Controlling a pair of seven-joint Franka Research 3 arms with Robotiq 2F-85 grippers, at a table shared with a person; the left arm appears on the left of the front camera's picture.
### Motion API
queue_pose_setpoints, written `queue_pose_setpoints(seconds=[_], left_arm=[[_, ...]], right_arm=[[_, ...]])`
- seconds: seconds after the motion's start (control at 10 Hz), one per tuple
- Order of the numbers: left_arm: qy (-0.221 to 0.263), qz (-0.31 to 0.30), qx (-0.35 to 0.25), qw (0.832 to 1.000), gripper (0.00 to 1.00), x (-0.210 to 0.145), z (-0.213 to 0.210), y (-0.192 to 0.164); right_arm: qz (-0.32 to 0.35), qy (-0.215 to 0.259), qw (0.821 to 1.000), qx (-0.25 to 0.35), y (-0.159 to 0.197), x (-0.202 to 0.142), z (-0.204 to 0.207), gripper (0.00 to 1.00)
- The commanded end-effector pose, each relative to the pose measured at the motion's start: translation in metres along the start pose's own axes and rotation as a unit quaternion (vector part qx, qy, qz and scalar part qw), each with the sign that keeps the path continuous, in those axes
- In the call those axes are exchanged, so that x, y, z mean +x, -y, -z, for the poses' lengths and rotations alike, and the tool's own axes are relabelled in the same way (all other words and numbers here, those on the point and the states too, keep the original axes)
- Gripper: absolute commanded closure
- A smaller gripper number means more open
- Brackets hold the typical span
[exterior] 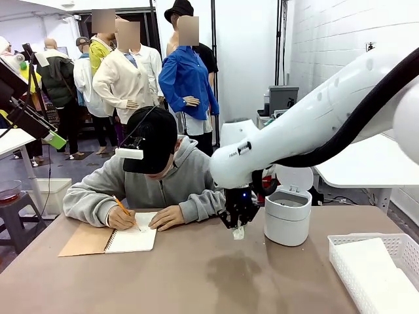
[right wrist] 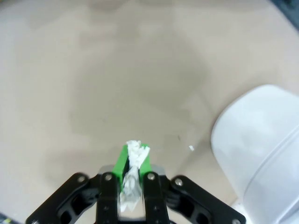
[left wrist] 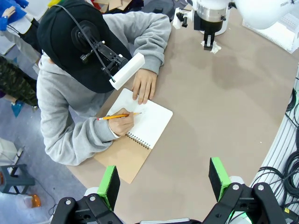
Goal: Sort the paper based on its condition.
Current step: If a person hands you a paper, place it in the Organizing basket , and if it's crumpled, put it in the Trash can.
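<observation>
Right gripper [exterior: 237, 226] clamps crumpled paper [right wrist: 136, 150], mostly hidden between its pads, near the table's [exterior: 196, 275] far edge. Left gripper [left wrist: 164, 179] jaws stand wide apart.

On the brown flat table [exterior: 196, 275] we find the spiral-bound notebook with a brown kraft cover [exterior: 134, 241] at the left, lying open before the person in a grey hoodie [exterior: 163, 183] at the far side; the white round plastic lidded bin [exterior: 287, 219] stands right of the middle; the white plastic lattice basket [exterior: 366, 238] sits at the near right corner, flat white paper sheets [exterior: 370, 261] in it; the black right gripper with green pads [exterior: 237, 226] hangs just left of the bin, pinching a crumpled scrap of white paper [right wrist: 135, 154] above the table; the black left gripper [left wrist: 163, 182] hovers with its jaws apart high off the table's left end, the notebook beyond it.
</observation>
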State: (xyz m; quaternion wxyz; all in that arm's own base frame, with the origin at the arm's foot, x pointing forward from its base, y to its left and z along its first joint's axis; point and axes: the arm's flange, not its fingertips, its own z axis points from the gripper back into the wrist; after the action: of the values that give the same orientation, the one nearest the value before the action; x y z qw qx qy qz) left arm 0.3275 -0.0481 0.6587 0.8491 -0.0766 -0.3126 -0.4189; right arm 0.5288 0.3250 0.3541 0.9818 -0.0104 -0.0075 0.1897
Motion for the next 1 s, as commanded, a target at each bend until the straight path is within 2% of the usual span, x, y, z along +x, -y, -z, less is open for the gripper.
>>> queue_pose_setpoints(seconds=[0.0, 0.4, 0.7, 0.9], left_arm=[[0.000, 0.000, 0.001, 1.000, 0.00, 0.000, 0.000, 0.000], [0.000, 0.000, 0.001, 1.000, 0.00, 0.000, 0.000, 0.000], [0.000, 0.000, 0.001, 1.000, 0.00, 0.000, 0.000, 0.000], [0.000, 0.000, 0.001, 1.000, 0.00, 0.000, 0.000, 0.000]], right_arm=[[-0.015, 0.001, 1.000, 0.000, 0.005, -0.024, -0.042, 0.99], [-0.023, 0.051, 0.998, -0.007, 0.045, -0.029, -0.117, 0.99], [-0.083, 0.067, 0.994, -0.019, 0.081, -0.030, -0.135, 0.99], [-0.108, 0.059, 0.992, -0.031, 0.094, -0.030, -0.136, 0.99]])
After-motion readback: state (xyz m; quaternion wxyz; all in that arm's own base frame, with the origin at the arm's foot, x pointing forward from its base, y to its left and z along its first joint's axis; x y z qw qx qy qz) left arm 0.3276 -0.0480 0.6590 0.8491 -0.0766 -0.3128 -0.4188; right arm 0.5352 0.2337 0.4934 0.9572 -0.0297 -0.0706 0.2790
